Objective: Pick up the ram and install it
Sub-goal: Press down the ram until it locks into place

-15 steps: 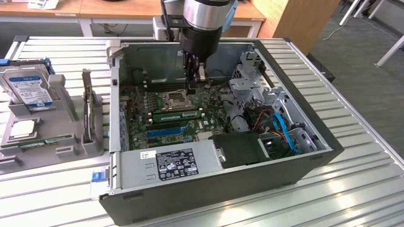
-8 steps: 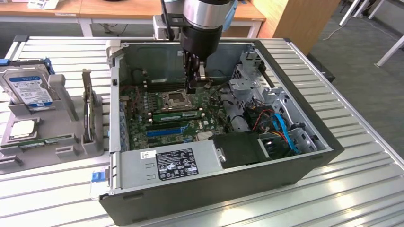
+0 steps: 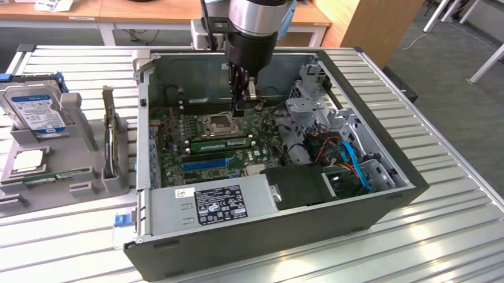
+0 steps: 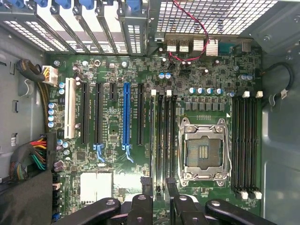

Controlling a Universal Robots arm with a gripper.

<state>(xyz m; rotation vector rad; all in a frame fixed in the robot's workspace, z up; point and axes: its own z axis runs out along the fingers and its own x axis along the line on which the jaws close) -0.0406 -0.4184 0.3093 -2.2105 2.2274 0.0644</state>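
An open computer case (image 3: pixel 378 200) lies on its side on a ribbed metal table (image 3: pixel 441 236), its motherboard (image 4: pixel 117 136) facing up. The robot arm reaches straight down into the case.

The gripper (image 3: pixel 245 108) hangs above the board near the CPU socket (image 3: pixel 218 124). It is released, with its two black fingers (image 4: pixel 146 187) standing apart, as the wrist view shows.

The ram (image 3: pixel 221 143), a green stick with a pale label, stands on edge in a memory slot just beside the socket. In the exterior view it lies between the socket and the long blue slot (image 3: pixel 206 164). The gripper is clear of the ram and does not touch it.

In the wrist view, a bank of black memory slots (image 4: pixel 163 136) runs beside the socket toward the gap between the fingers. A second bank (image 4: pixel 246 140) lines the socket's other side.

A grey power supply (image 3: pixel 212 203) with a black label fills the case's near end in the exterior view. Blue and orange cables (image 3: pixel 354 165) curl in the corner beside it.

On the exterior view's left, outside the case, a grey holder (image 3: pixel 79 183) sits on the table. A hard drive (image 3: pixel 35 109) stands upright in it.
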